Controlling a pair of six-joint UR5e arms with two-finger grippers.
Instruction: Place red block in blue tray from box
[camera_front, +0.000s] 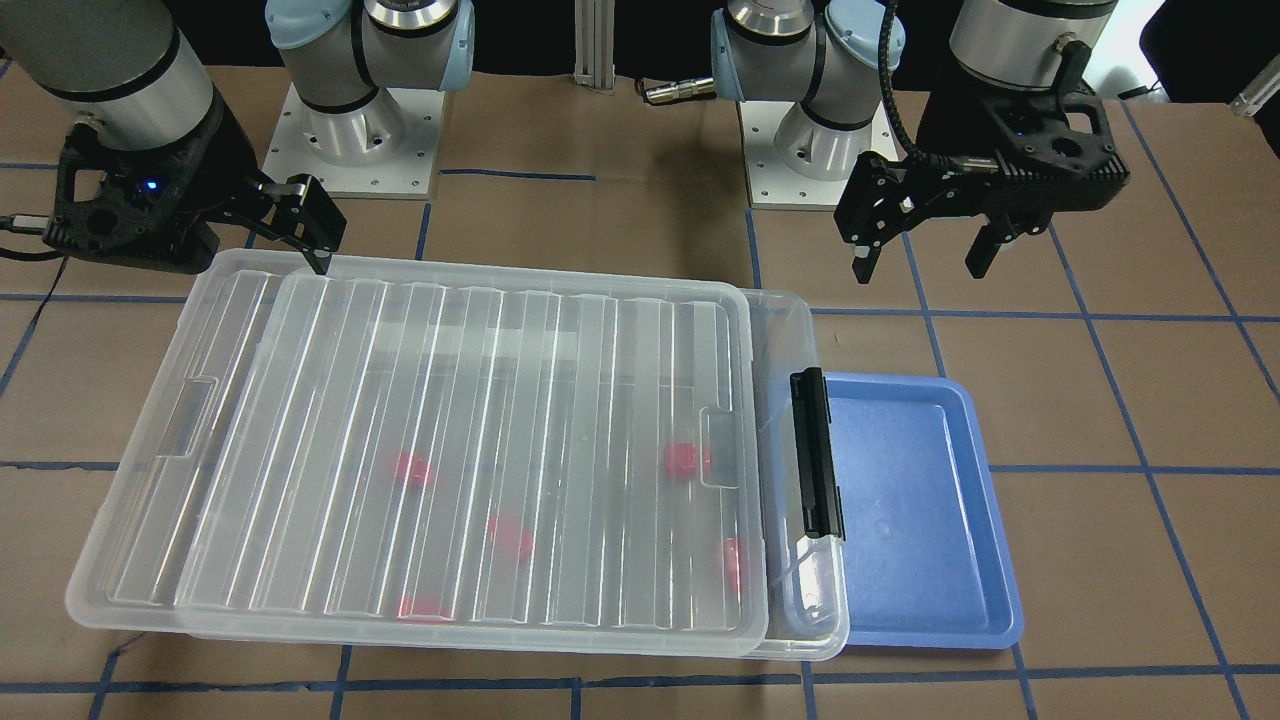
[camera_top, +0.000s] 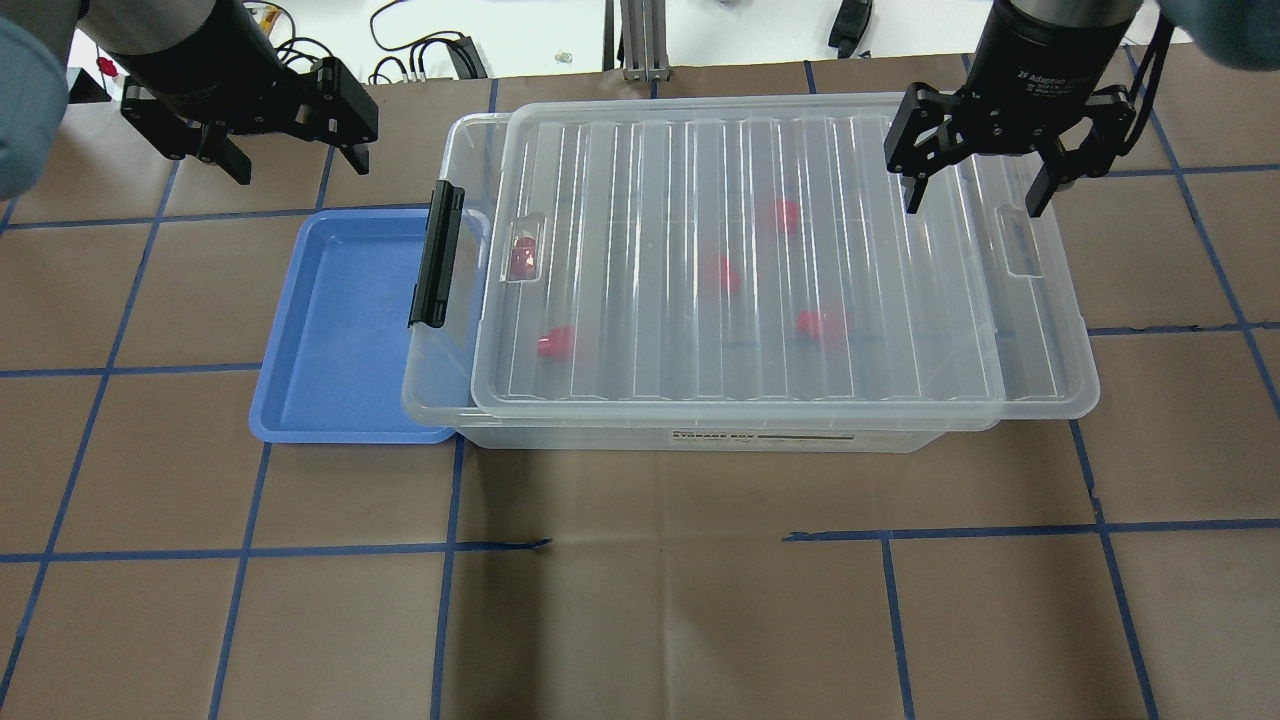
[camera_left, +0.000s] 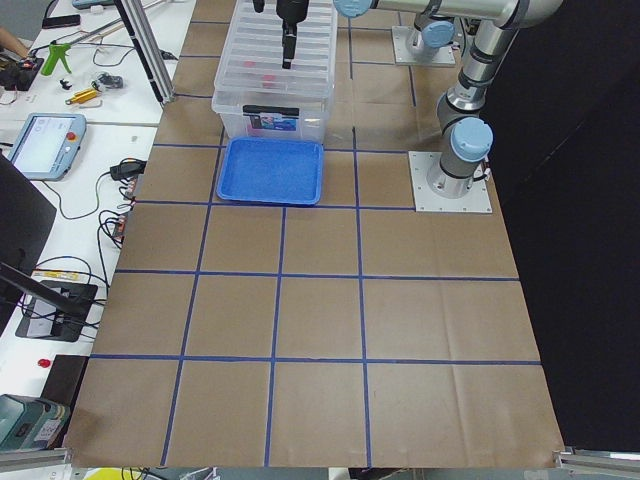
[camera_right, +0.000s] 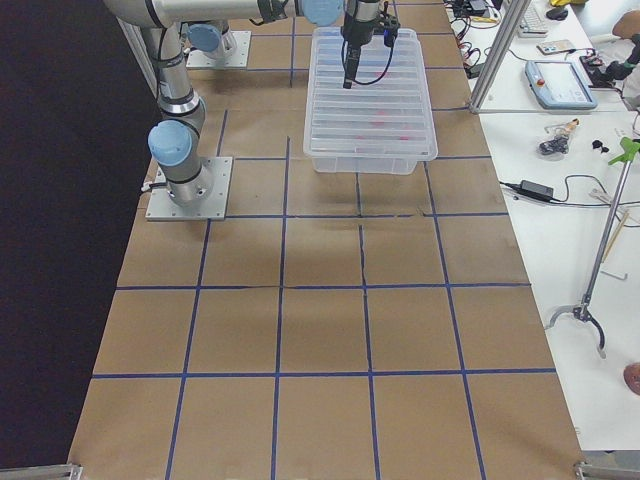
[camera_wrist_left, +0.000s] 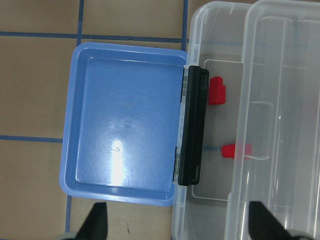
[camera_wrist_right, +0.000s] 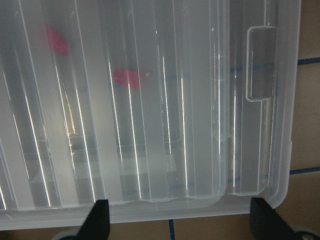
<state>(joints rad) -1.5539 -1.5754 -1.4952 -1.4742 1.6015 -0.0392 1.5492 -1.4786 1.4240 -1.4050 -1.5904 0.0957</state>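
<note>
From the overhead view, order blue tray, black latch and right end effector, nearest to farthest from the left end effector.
1. blue tray, just beside the left end effector.
2. black latch, on the box's tray-side end.
3. right end effector, across the lid.

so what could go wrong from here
1. The lid sits shifted on the box, covering most red blocks; pulling it with the right tool could drag the box along.
2. The box's latch end overlaps the blue tray edge, so a box shift may shove the tray.
3. The gap by the latch is narrow for the open left tool.
</note>
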